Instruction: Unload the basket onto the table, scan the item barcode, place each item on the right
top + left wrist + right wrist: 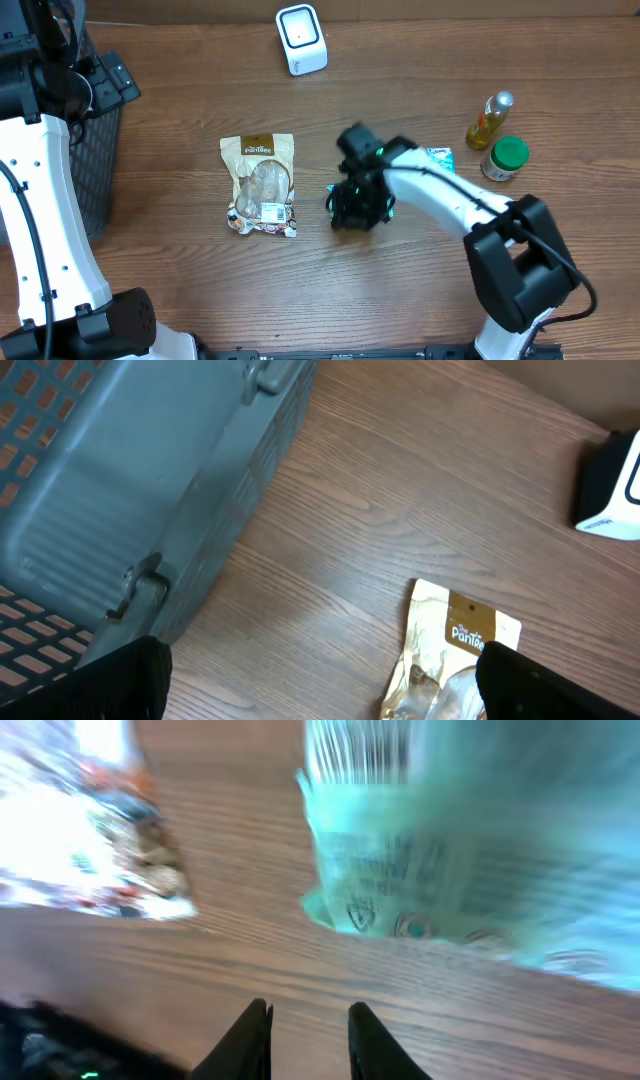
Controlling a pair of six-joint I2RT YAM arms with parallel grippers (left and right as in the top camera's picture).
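A teal packet [460,850] lies on the wood table just beyond my right gripper [308,1010], blurred, with pale stripes near its far edge. The gripper's fingers stand a narrow gap apart with only bare table between them. From overhead, only edges of the teal packet [438,157] show around the right gripper [352,212], which points down near the table's middle. The white scanner [301,40] stands at the back. My left gripper [320,695] is wide open and empty, hovering beside the grey basket [130,480].
A gold snack bag [260,183] lies left of the right gripper. A yellow bottle [489,120] and a green-capped jar [505,158] stand at the right. The dark basket [100,170] sits at the left edge.
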